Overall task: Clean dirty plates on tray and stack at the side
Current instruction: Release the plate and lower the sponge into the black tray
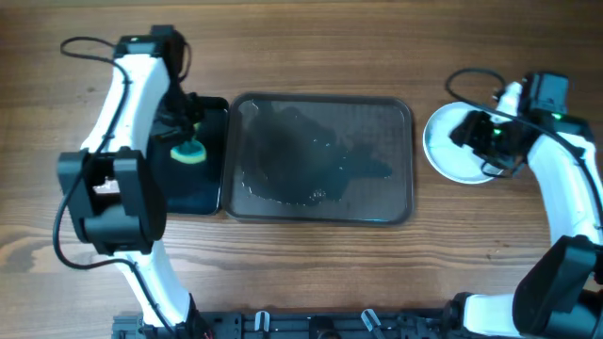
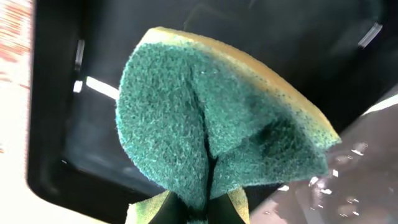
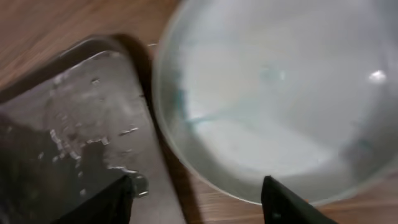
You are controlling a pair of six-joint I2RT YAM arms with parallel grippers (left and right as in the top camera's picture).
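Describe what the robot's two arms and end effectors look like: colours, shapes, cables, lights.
The left arm and right arm are alike: white rounded links joined by boxy black joints. A thin black cable loops out near each wrist, and a small green light glows there. The right end effector has two dark wedge-shaped fingers.

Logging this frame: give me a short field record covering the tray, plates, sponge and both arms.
tray: large dark tray, mid-table, wet film, no plates on it
plates: white plate on the table right of the tray; whether others lie under it cannot be told
plate surface: faint bluish streaks in the right wrist view
sponge: green sponge, folded, over the small black tray
left gripper: jaws shut on the sponge
right gripper: jaws open, above the plate
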